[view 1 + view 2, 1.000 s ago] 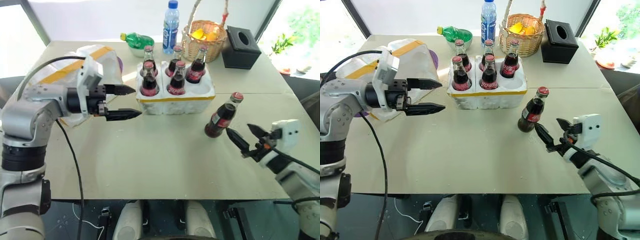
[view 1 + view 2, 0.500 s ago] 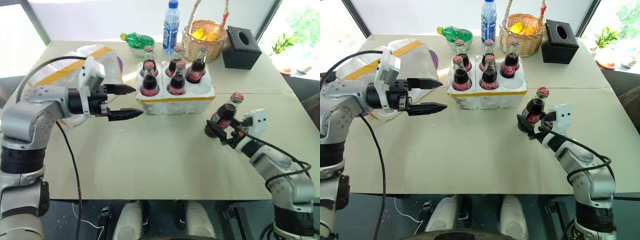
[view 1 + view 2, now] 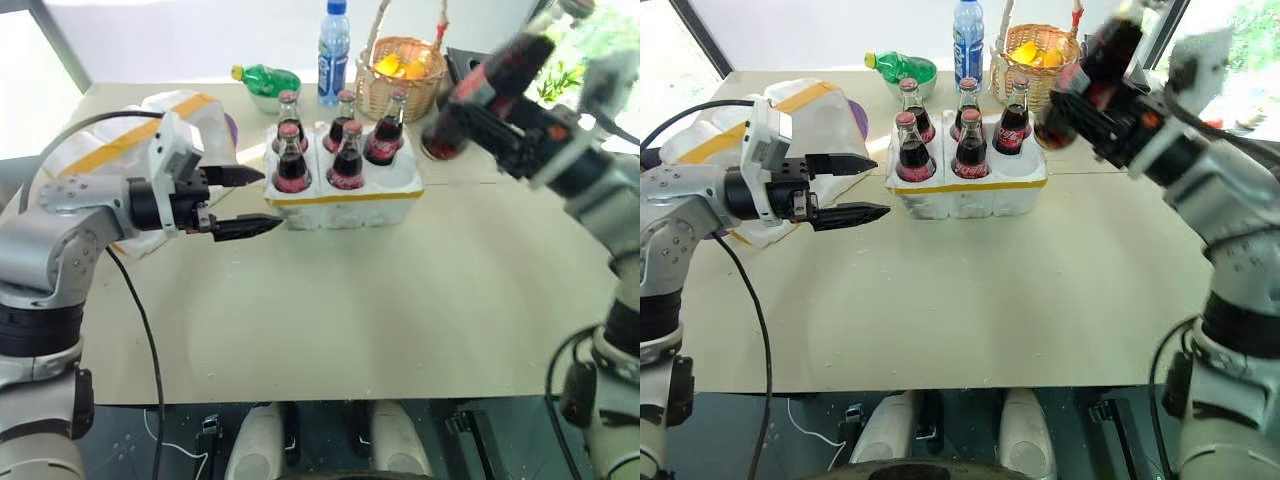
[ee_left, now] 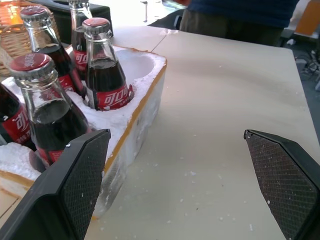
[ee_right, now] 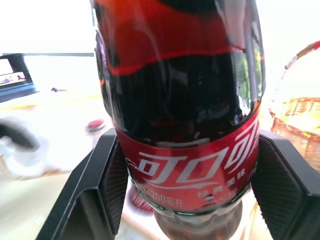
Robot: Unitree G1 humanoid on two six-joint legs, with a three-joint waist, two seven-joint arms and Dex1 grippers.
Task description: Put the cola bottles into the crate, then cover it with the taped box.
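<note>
The right gripper (image 3: 1085, 95) clamps the sixth cola bottle (image 3: 1102, 66) in the air, tilted, above the table's (image 3: 990, 300) far right, beside the crate (image 3: 970, 188) holding five bottles (image 3: 971, 148), while the left gripper (image 3: 855, 187) hovers with fingers spread wide beside the crate's left end.

We seem to be in a bright office or lab room: plain beige tabletop (image 3: 330, 300), large windows (image 3: 30, 90), potted plant (image 3: 562, 82) outside.

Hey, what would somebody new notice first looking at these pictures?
The right pincer holds a cola bottle tilted in the air, near the wicker basket. Below sits the crate with five bottles and one empty front-right well, the open left pincer beside it.
</note>
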